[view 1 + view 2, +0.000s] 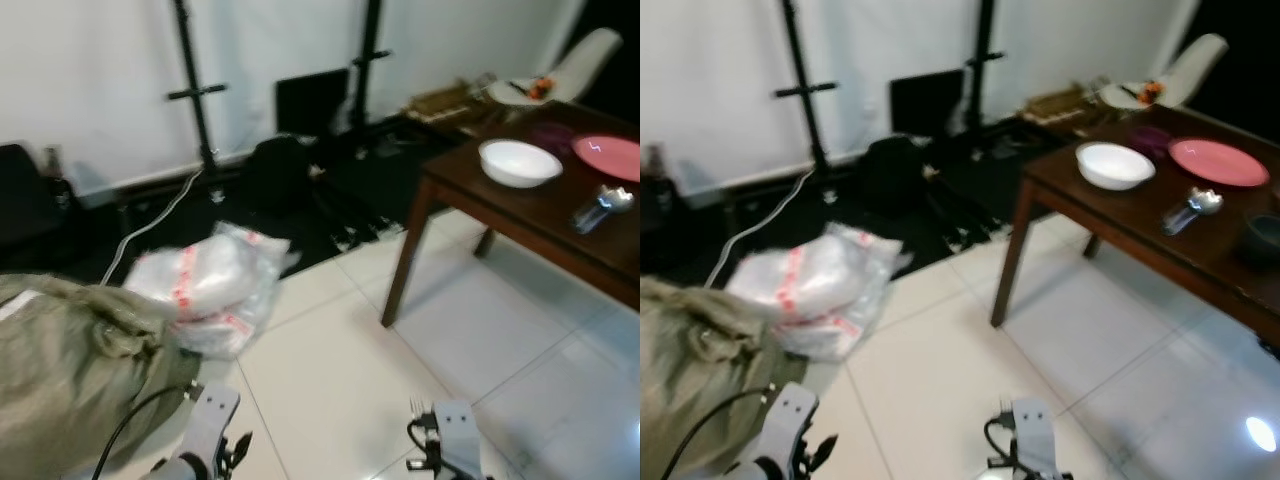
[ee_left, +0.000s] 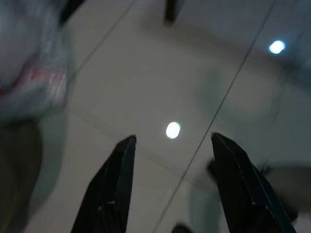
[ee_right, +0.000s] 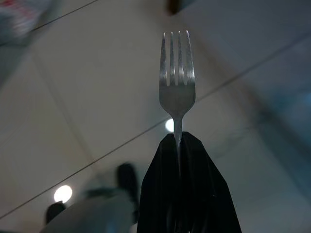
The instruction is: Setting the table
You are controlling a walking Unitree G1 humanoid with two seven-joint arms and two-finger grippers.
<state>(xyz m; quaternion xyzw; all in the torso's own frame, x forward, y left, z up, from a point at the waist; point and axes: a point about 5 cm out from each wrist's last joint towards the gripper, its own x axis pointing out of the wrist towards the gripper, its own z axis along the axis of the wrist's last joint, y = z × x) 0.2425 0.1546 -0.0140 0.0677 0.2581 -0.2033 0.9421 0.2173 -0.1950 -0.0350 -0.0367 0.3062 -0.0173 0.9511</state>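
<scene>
The right gripper (image 3: 179,145) is closed on a fork (image 3: 177,80), the left gripper (image 2: 170,145) open and empty; next, walk to the table (image 1: 1120,225) and lay the fork near its front edge, beside the plate (image 1: 1220,160).

Two silver arms show at the lower edge of the head views. The left arm (image 1: 205,425) ends in a pale grey, boxy wrist block with a rounded corner; a black cable (image 1: 130,420) loops into it from the side, and small black fittings sit just below the block. The right arm (image 1: 452,435) has a similar light grey block with a small dark mark on its face and a bundle of black wires (image 1: 420,440) beside it. The left gripper (image 2: 170,141) has two long black fingers (image 2: 114,189), flat-sided and tapering to blunt tips. The right gripper (image 3: 181,138) has matte black fingers (image 3: 194,189), broad at the base and narrowing toward the tips.
</scene>
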